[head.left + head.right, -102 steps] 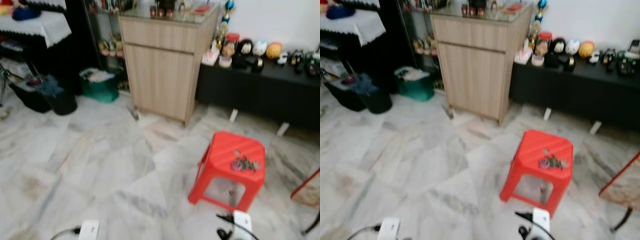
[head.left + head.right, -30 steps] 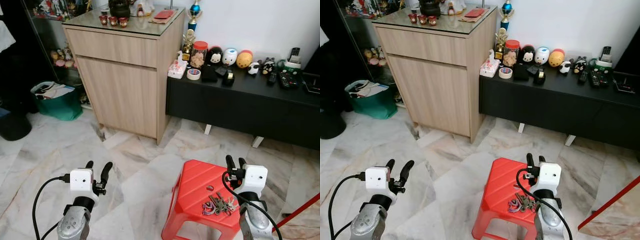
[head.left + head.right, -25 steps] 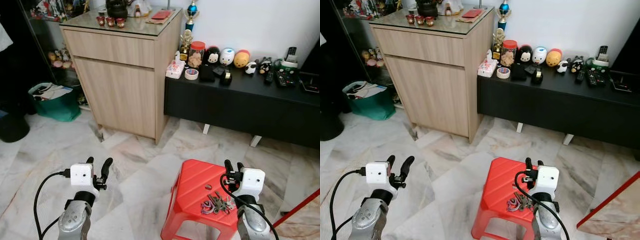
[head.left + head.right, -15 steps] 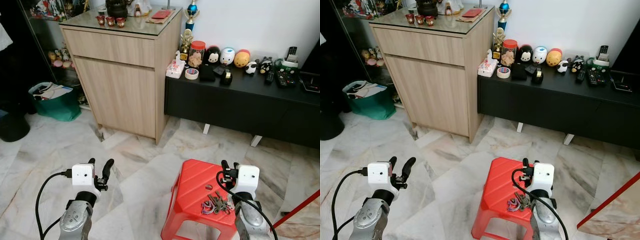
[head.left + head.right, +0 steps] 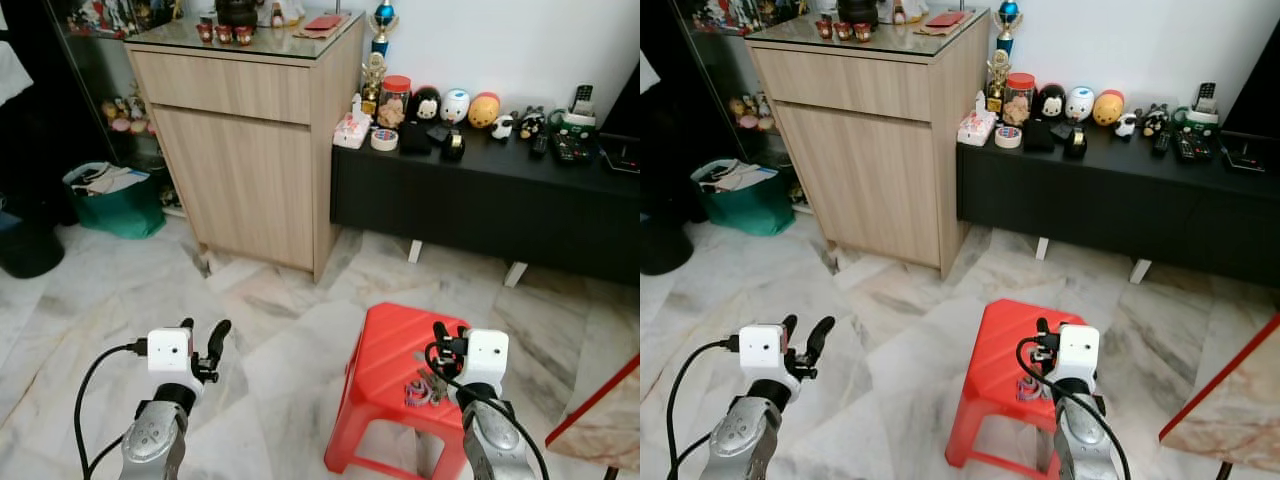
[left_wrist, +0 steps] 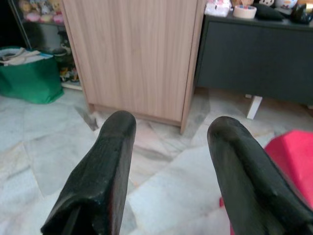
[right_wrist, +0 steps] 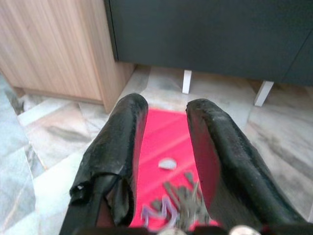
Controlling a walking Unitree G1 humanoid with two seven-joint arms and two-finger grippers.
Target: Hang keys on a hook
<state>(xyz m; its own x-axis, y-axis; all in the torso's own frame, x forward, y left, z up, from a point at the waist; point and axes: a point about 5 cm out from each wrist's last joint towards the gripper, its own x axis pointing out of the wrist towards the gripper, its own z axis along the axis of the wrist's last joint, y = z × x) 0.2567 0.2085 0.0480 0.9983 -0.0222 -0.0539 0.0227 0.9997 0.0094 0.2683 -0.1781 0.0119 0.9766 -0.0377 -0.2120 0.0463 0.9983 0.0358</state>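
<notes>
In the left eye view, the keys (image 5: pixel 424 386) lay in a small bunch on top of the red stool (image 5: pixel 385 348). The right gripper (image 5: pixel 440 336) hung just over them, with its arm coming up from below. Its fingers were close together and held nothing. The left gripper (image 5: pixel 203 334) was well apart from the stool, over the marble floor (image 5: pixel 110 290), with its fingers spread and holding nothing. A wooden cabinet (image 5: pixel 250 130) stood behind, next to a long black bench (image 5: pixel 480 200) with little toys on it.

The right eye view showed the same things. The keys (image 5: pixel 1030 390) sat right beside the right gripper's arm, partly covered by it.

In the left wrist view, the two black fingers (image 6: pixel 102 171) stood wide apart, with only floor and cabinet between them.

In the right wrist view, the fingers (image 7: pixel 120 147) had a narrow gap, and the keys (image 7: pixel 178 203) lay on the stool below that gap, a bit blurry.

So I think the job had hardly begun. The keys were not picked up yet, and they were not hung up yet. I could not find a hook anywhere. How many keys were in the bunch was too hard to tell.
</notes>
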